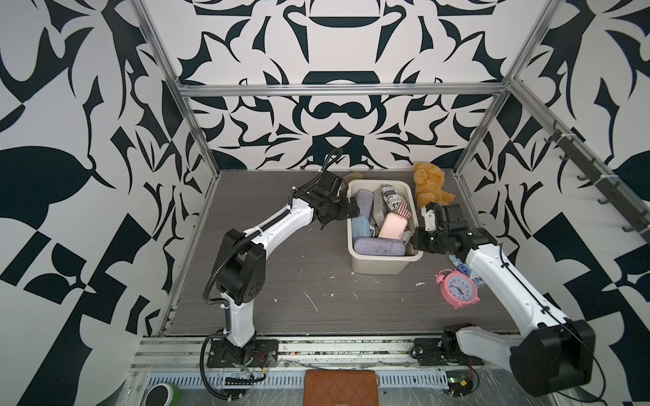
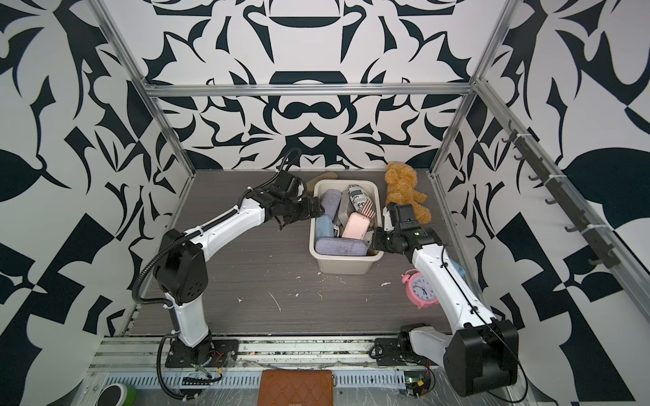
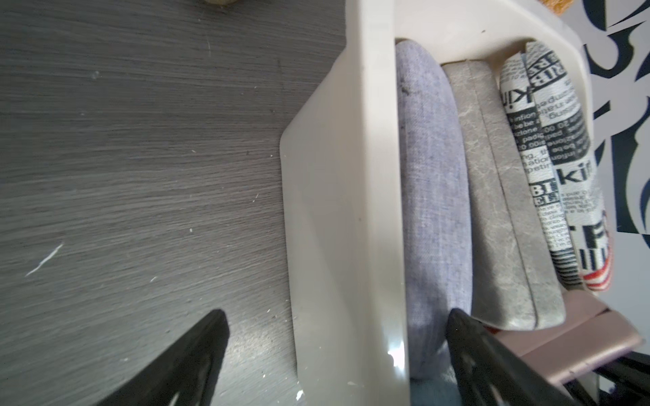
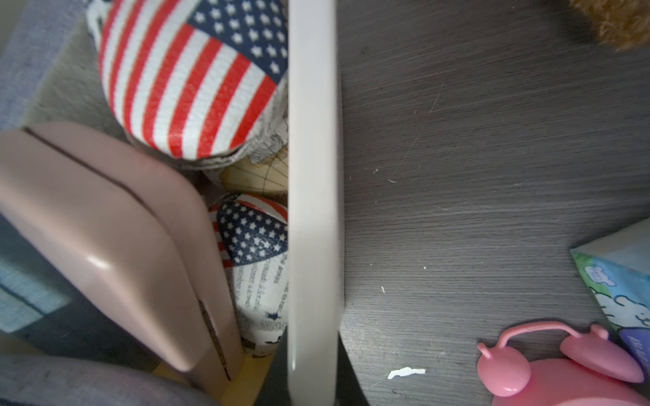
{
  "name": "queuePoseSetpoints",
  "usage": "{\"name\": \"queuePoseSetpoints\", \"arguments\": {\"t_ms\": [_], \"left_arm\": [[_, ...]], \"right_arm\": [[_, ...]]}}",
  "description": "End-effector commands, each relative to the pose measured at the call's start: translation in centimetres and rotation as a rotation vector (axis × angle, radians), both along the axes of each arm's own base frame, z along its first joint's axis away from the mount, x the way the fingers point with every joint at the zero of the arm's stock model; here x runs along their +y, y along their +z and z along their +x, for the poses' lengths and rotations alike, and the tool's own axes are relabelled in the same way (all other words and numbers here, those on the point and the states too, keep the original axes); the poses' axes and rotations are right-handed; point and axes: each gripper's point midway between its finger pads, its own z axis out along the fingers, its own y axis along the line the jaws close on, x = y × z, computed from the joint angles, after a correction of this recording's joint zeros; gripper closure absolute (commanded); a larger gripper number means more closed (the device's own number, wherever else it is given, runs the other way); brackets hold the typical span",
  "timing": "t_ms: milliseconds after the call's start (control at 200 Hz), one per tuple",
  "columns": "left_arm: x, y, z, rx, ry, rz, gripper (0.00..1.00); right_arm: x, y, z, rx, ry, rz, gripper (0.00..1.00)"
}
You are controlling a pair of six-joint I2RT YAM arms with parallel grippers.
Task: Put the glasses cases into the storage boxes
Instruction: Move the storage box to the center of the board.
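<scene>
The cream storage box (image 1: 385, 263) (image 2: 346, 264) stands at the middle back of the table, filled with glasses cases: a pink one (image 1: 393, 225), a lilac one (image 1: 380, 246), a grey one (image 3: 499, 197), a newspaper-print one (image 3: 548, 140) and a flag-print one (image 4: 190, 77). A tan oblong thing (image 2: 322, 177), perhaps another case, lies behind the box. My left gripper (image 1: 351, 211) (image 3: 336, 313) is open and straddles the box's left rim (image 3: 380, 175), one finger outside and one inside against the lilac case (image 3: 432, 197). My right gripper (image 1: 416, 239) (image 4: 311, 386) is shut on the right rim (image 4: 311, 175).
A brown teddy bear (image 1: 427, 186) sits at the back right. A pink alarm clock (image 1: 457, 290) and a blue-white packet (image 4: 619, 281) lie under the right arm. A brown quilted wallet (image 1: 339, 386) and a green tape roll (image 1: 161, 393) sit on the front rail.
</scene>
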Motion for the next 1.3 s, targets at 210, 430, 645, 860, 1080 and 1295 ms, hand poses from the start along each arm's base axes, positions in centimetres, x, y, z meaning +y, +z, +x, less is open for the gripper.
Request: {"name": "queuePoseSetpoints", "arguments": {"t_ms": [210, 430, 645, 860, 1080, 1295], "left_arm": [[3.2, -1.5, -2.3, -0.003, -0.062, 0.182, 0.01], [4.8, -1.7, -3.4, 0.028, -0.057, 0.250, 0.39], [8.5, -1.0, -6.0, 0.008, 0.005, 0.287, 0.43], [16.9, -0.7, -6.9, 0.053, 0.197, 0.222, 0.43], [25.9, -0.1, -5.5, 0.033, 0.458, 0.141, 0.43], [31.1, 1.2, -3.3, -0.006, 0.586, 0.109, 0.44]], "right_arm": [[5.4, 3.1, -1.5, -0.089, 0.192, -0.020, 1.00], [6.9, 4.4, -2.6, -0.112, 0.244, 0.030, 1.00], [13.4, 5.5, -4.1, -0.146, 0.364, 0.093, 1.00], [22.5, 6.0, -4.5, -0.191, 0.462, 0.175, 1.00], [33.6, 6.4, -3.9, -0.226, 0.589, 0.277, 1.00], [42.7, 5.4, -3.4, -0.183, 0.710, 0.364, 1.00]]}}
